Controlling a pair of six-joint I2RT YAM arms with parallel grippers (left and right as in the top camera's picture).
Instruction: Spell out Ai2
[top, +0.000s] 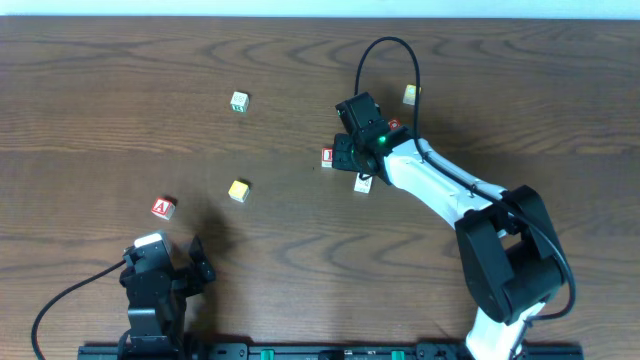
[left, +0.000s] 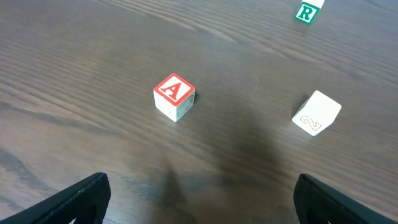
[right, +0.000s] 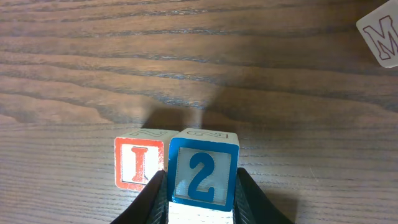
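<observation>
My right gripper is shut on a blue "2" block that is held up off the table, right beside a red "I" block on its left. In the overhead view this gripper is just right of the "I" block and hides the "2". A red "A" block lies apart at the left. My left gripper is open and empty, short of the "A" block, near the front edge.
A pale yellow block with a "2" lies right of the "A". A green "R" block sits farther back. An "M" block and other loose blocks lie near the right arm.
</observation>
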